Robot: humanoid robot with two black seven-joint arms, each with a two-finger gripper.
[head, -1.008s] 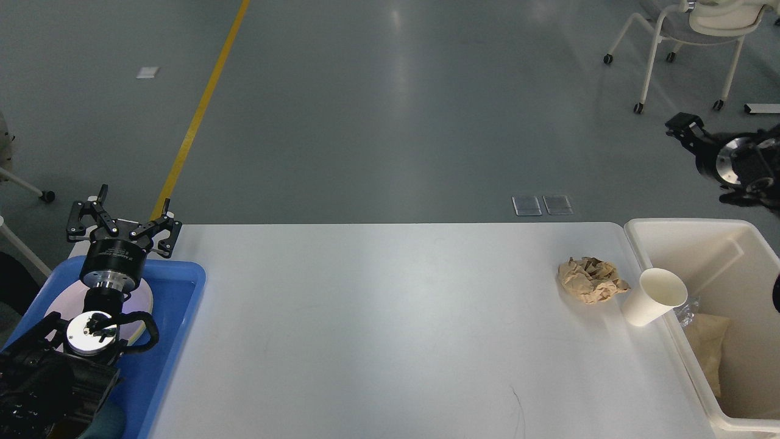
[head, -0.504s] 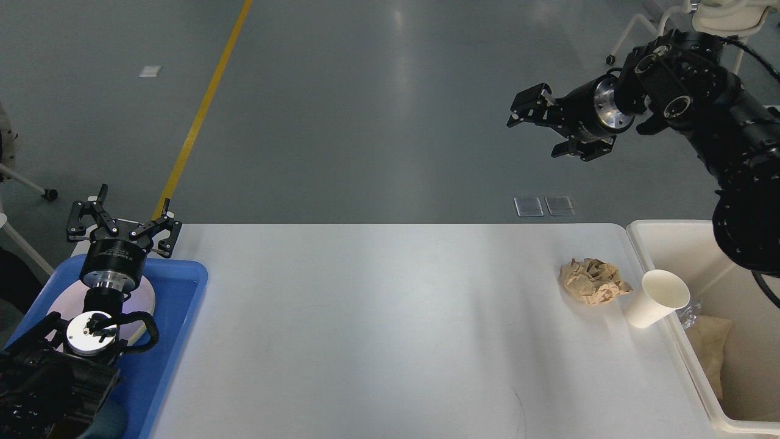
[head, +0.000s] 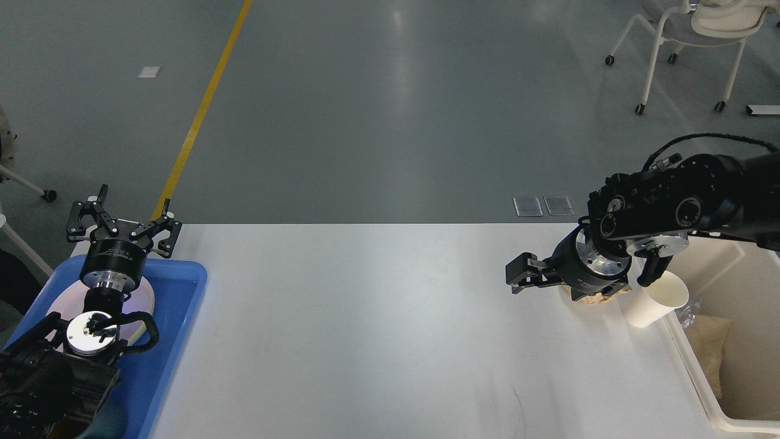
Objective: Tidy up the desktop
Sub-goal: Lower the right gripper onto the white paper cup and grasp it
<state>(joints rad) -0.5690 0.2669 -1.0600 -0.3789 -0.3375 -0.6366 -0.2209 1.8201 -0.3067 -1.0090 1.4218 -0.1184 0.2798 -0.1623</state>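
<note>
While the left gripper [head: 124, 224] hangs spread wide over the blue tray [head: 177, 305], the right gripper [head: 525, 276] sits high over the desktop [head: 378, 329], just left of the crumpled paper [head: 594, 297] (mostly hidden); whether its jaws are parted I cannot tell. A cup [head: 655, 299] stands beside the bin [head: 731, 366].

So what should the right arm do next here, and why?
Probably pull back a little toward the crumpled brown paper: the right gripper sits high over the desktop but points past it, with the paper mostly under its wrist and nothing between the fingers.
</note>
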